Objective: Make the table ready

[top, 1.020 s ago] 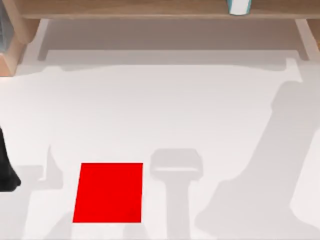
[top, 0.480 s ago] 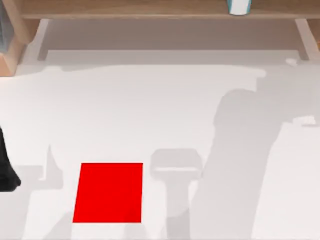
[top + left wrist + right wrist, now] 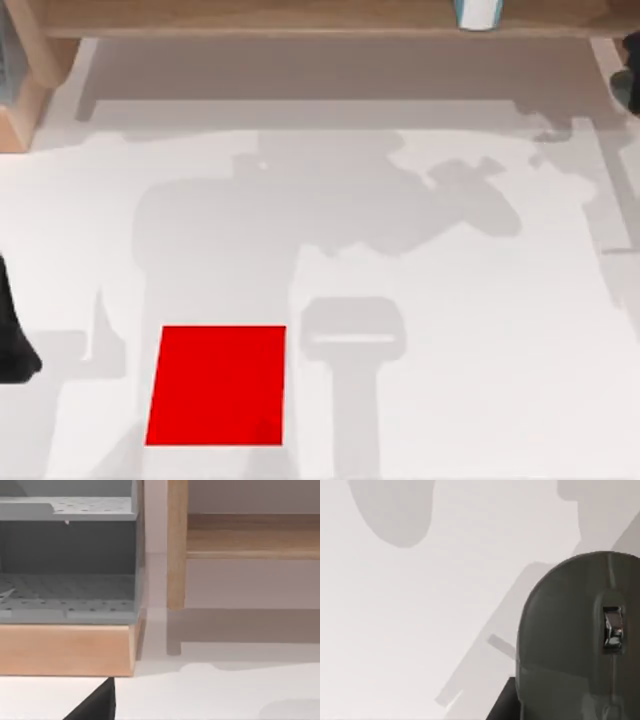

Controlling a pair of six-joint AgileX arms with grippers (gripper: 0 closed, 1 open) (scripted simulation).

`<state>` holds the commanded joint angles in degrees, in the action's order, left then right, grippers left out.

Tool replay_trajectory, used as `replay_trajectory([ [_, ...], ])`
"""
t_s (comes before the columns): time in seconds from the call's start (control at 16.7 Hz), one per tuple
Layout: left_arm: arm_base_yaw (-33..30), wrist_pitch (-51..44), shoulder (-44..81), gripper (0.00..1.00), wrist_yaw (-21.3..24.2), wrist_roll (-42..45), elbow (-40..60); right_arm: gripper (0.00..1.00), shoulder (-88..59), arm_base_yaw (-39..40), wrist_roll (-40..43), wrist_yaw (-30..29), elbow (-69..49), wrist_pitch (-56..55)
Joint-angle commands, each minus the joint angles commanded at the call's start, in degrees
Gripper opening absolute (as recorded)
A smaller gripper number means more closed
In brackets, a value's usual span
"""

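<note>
The white surface [image 3: 450, 330] spreads wide below the wooden shelf [image 3: 300, 18], with a red mat [image 3: 218, 385] lying flat near its front left. A white cup with a teal rim [image 3: 478, 13] stands on the shelf. The left arm [image 3: 12, 335] sits parked at the left edge, the right arm [image 3: 630, 70] at the far right; whether either one's fingers are clenched or released I cannot tell

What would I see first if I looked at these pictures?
The bright red mat jumps out: it lies flat on the white table, toward the near left in the top view. Along the far edge runs a wooden shelf, with a small white cup standing on it toward the right. At the far left a grey rack sits on a wooden base.
</note>
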<state>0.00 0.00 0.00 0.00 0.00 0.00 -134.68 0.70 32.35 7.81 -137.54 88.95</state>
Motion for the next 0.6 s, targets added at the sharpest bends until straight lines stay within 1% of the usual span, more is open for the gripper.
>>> replay_trajectory([
  [0.18,0.00,0.00,0.00,1.00,0.00,0.00,0.00,0.00,-3.88,7.91,3.29,2.27,-0.21,0.99],
  [0.36,0.00,0.00,0.00,1.00,0.00,0.00,0.00,0.00,-7.94,14.69,4.18,3.94,0.02,1.38],
  [0.6,0.00,0.00,0.00,1.00,0.00,0.00,0.00,0.00,-11.03,22.46,0.30,4.70,0.18,0.11],
])
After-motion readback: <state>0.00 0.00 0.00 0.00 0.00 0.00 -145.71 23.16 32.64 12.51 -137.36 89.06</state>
